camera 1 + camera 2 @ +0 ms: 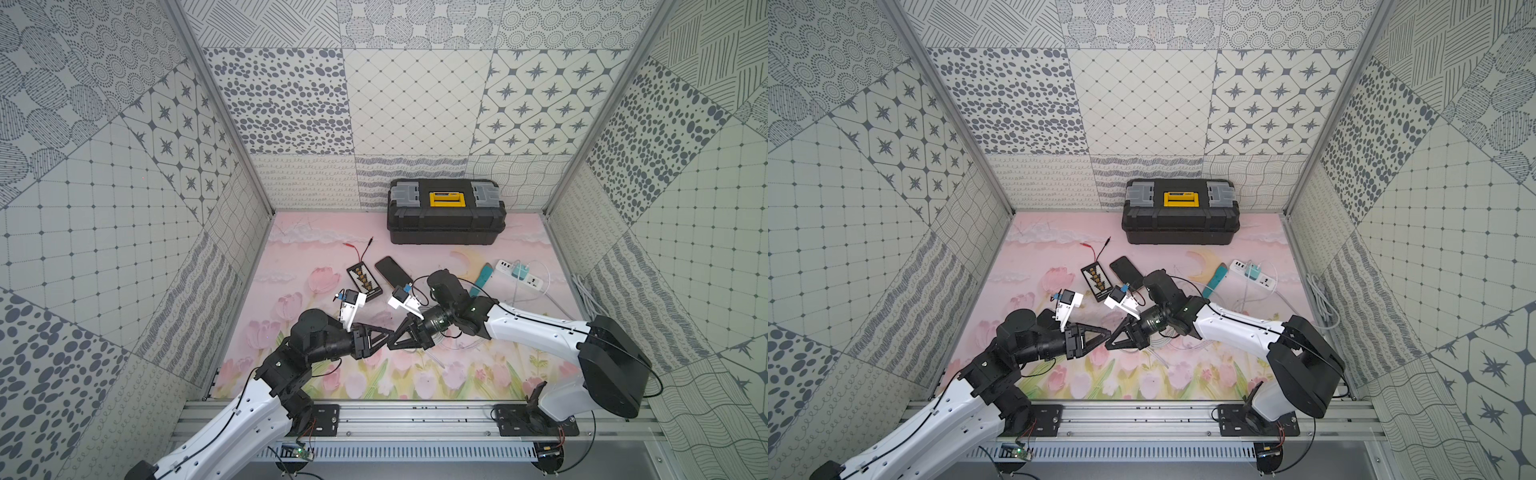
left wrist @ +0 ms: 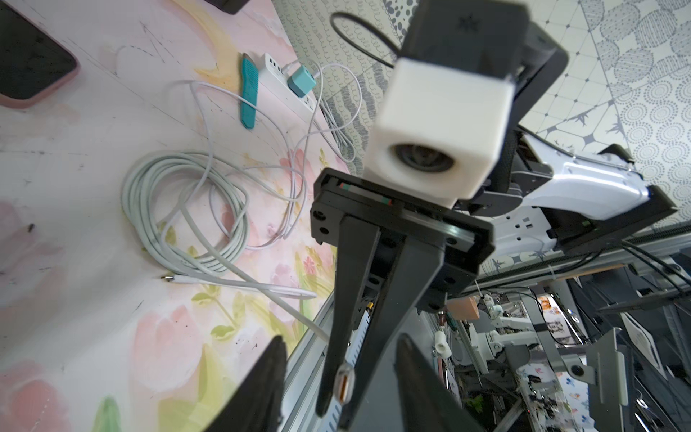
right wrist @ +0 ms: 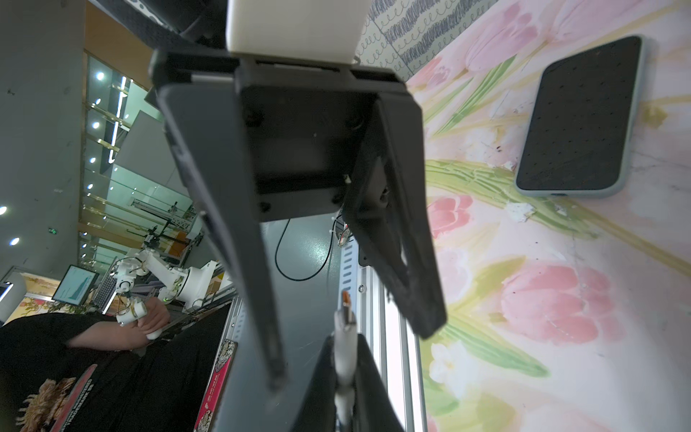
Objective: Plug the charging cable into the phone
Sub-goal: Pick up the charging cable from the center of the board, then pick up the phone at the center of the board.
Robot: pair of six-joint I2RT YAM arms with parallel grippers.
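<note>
The right gripper (image 1: 392, 344) is pinching the white charging cable (image 2: 183, 209) by its stiff plug (image 3: 344, 325). The left gripper (image 1: 384, 334) is gaping wide, tip to tip with it. The black glass-fronted phone (image 1: 392, 270) is lying at twelve o'clock. The cord is probably handling light and limp, so gripping the plug body looks best.

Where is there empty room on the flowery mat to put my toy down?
Bare mat lies between the left wall and the black connector board, and along the front rail. It is crowded by the phone and around the power strip, teal tool and coiled cable.
</note>
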